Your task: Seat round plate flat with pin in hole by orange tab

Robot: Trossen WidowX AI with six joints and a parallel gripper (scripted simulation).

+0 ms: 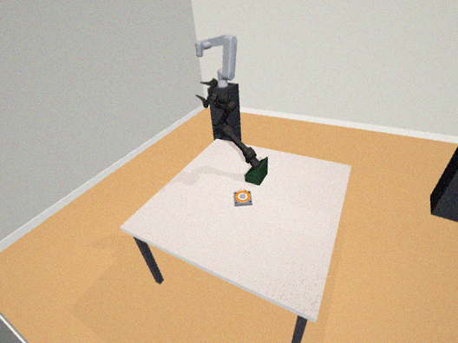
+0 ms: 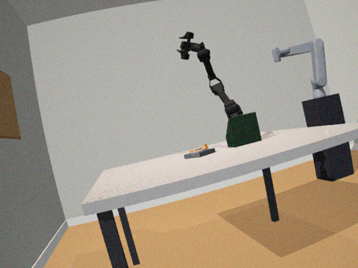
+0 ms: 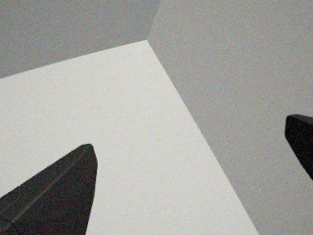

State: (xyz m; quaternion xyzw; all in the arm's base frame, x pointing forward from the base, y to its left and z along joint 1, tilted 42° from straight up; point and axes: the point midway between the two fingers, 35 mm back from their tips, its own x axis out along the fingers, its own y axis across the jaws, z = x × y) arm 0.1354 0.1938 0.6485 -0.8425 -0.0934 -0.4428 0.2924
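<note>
Jaws stood wide and held nothing, the gripper (image 2: 184, 47) raised high above the table (image 2: 163, 176) and aimed at the walls (its wrist view caught only two dark fingertips against a room corner). The round plate (image 1: 242, 196) lay far below and forward of the arm's green pedestal (image 2: 242, 128), on its grey base (image 2: 199, 153) near mid-table. The orange tab (image 2: 205, 146) poked upward, suggesting a tilt. Pin, post and hole were too small to make out.
</note>
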